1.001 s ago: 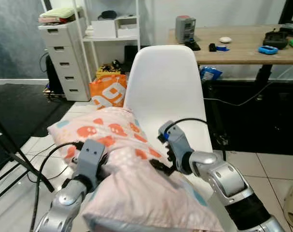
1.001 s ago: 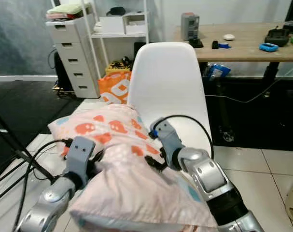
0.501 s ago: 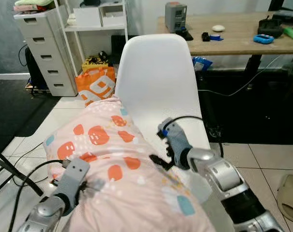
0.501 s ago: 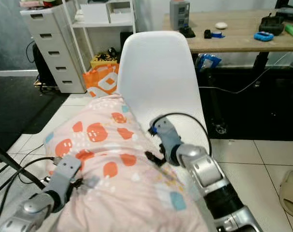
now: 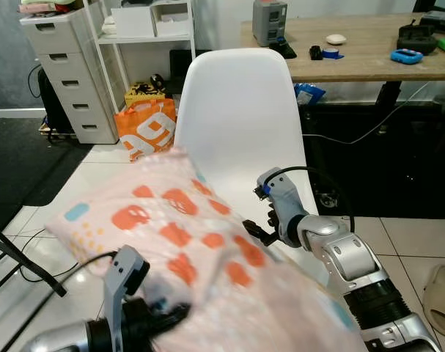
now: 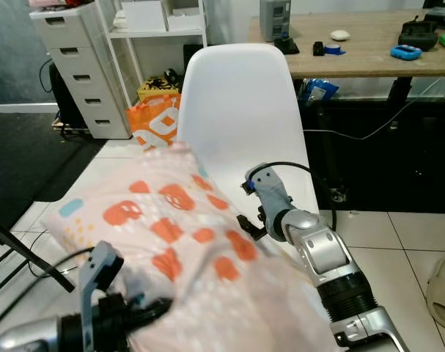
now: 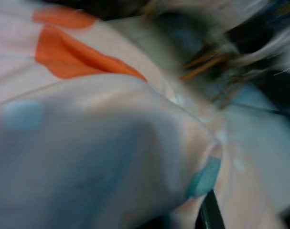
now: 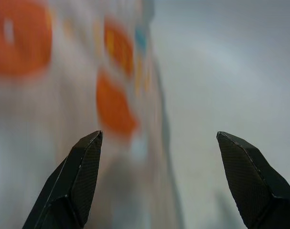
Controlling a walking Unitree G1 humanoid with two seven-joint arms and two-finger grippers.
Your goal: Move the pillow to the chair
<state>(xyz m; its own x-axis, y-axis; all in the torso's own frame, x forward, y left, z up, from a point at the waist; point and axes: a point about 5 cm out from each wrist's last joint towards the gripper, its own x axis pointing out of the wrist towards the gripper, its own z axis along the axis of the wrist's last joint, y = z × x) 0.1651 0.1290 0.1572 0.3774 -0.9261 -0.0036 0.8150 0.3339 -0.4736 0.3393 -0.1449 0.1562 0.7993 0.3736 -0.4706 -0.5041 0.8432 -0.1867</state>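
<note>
A pink pillow point(image 5: 171, 238) with orange and blue patches lies between my arms in front of the white chair point(image 5: 240, 125), blurred by motion. Its far corner reaches the chair's seat edge. My left gripper point(image 5: 157, 323) is low at the front, at the pillow's near face; pillow fabric point(image 7: 102, 143) fills the left wrist view. My right gripper point(image 5: 253, 232) sits over the chair seat at the pillow's right side. In the right wrist view the right gripper point(image 8: 159, 136) is open, with the pillow point(image 8: 63, 95) on one side, the white seat beyond, and nothing between the fingers.
A wooden desk point(image 5: 369, 62) with small items stands behind the chair. Grey drawers point(image 5: 64, 66), a white shelf point(image 5: 145, 44) and an orange bag point(image 5: 150, 136) are at the back left. Black tripod legs point(image 5: 20, 260) and cables cross the floor at left. A slipper point(image 5: 440, 290) lies at right.
The pillow has swung and now blurs, its left end lifted outward. My left arm has moved across its near face. My right gripper has come off the pillow's side toward the seat.
</note>
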